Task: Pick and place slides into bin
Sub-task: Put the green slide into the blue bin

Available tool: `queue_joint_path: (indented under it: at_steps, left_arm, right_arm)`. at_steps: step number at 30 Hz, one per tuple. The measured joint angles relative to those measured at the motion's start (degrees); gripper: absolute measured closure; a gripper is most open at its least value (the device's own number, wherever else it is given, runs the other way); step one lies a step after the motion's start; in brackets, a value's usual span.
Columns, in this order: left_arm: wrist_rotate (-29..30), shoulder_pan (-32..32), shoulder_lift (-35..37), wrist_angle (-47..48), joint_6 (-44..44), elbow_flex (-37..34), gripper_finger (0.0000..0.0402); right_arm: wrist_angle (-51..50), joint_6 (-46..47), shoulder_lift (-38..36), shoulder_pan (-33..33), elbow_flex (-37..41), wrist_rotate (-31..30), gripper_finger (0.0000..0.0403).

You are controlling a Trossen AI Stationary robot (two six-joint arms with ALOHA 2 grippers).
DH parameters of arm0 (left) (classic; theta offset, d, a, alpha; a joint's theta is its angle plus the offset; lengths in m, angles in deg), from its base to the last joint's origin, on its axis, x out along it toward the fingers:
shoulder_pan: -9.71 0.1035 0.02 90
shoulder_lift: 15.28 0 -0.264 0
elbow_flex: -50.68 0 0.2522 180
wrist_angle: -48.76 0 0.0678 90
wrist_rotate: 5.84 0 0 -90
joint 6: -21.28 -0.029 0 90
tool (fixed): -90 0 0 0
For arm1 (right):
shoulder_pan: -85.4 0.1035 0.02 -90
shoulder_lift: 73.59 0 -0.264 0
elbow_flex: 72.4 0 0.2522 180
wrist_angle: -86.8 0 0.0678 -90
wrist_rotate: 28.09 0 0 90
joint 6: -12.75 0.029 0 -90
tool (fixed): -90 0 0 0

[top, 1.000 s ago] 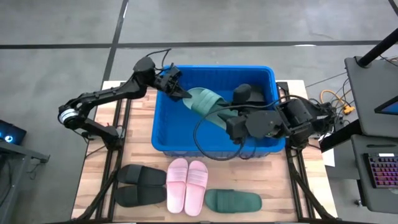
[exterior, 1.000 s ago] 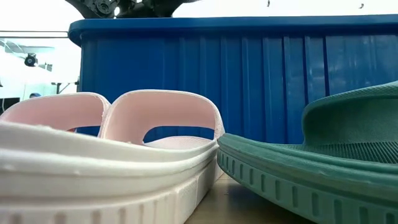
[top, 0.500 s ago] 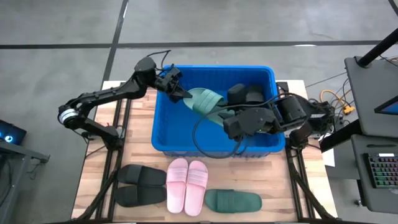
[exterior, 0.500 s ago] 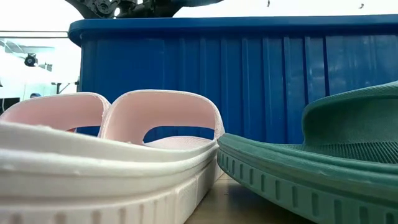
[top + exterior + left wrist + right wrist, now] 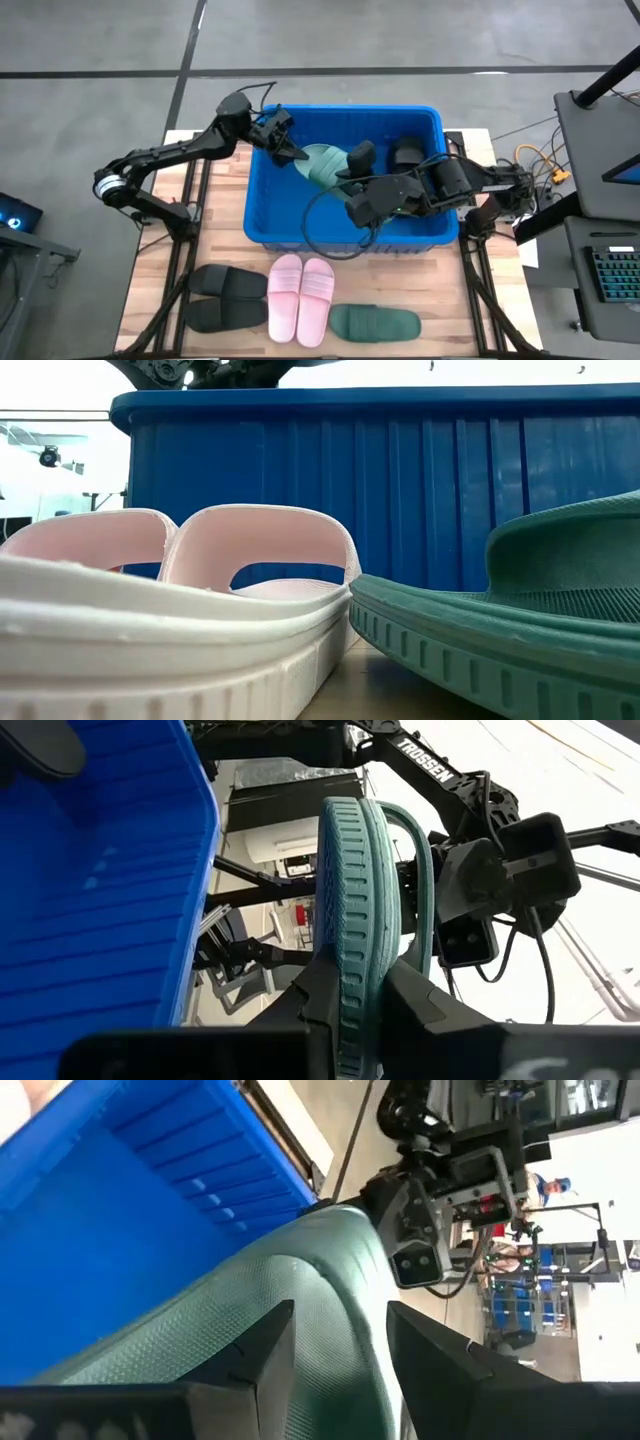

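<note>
A dark green slide hangs over the open blue bin, and my left gripper is shut on it. In the left wrist view the slide stands on edge between the fingers. My right gripper comes from the bin's right side. In the right wrist view it stands open, a finger on either side of the slide. A black slide lies in the bin's far right corner. My left gripper pinches one end of the slide's sole between its two fingers, one on each flat face. The fingers come level from the bin's far left corner. The slide sits on edge with its ribbed side showing, lifted clear above the bin. My right gripper straddles the slide's other part; whether its fingers touch it, I cannot tell.
On the wooden table near the front edge lie a black pair, a light pink pair and a single dark green slide. In the low view the pink slides and the green one stand before the bin's wall.
My right gripper has moved toward the table's left, along the green slide and closer to my left gripper, and has rolled its wrist. It now covers more of the slide. The slide stays over the bin in my left gripper's hold.
</note>
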Motion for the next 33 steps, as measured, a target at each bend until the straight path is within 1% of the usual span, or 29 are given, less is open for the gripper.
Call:
queue_joint_path:
  at_steps: [7,12,18,24,27,29,33]
  left_arm:
    - [-0.25,-0.44,0.26,-0.50,-0.06,0.00,0.0383]
    - [-0.46,-0.71,0.26,-0.58,-0.06,0.00,0.0383]
    - [-0.44,-0.79,0.63,-0.61,-0.08,0.00,0.0383]
    - [-0.46,-0.76,0.63,-0.58,-0.50,0.00,0.0383]
    - [-0.45,-0.73,0.63,-0.58,-1.90,0.00,0.0383]
    - [0.21,-0.75,0.63,-0.60,-3.61,0.00,0.0374]
    - [5.16,-0.76,0.89,-2.42,-8.59,-0.04,0.0320]
  right_arm:
    - [2.49,-1.70,0.00,-1.57,1.39,-0.01,0.0260]
    - [5.76,-4.24,-0.04,-1.90,1.39,-0.03,0.0276]
    - [5.75,-5.72,-0.02,-2.11,1.42,-0.01,0.0320]
    - [5.51,-2.79,-0.02,-2.69,1.50,0.11,0.0385]
    - [5.53,-2.68,-0.02,-2.97,1.50,0.12,0.0391]
    - [5.52,-2.70,-0.02,-3.08,1.50,0.12,0.0391]
    - [4.62,-4.10,-0.69,-3.74,1.53,-0.38,0.0393]
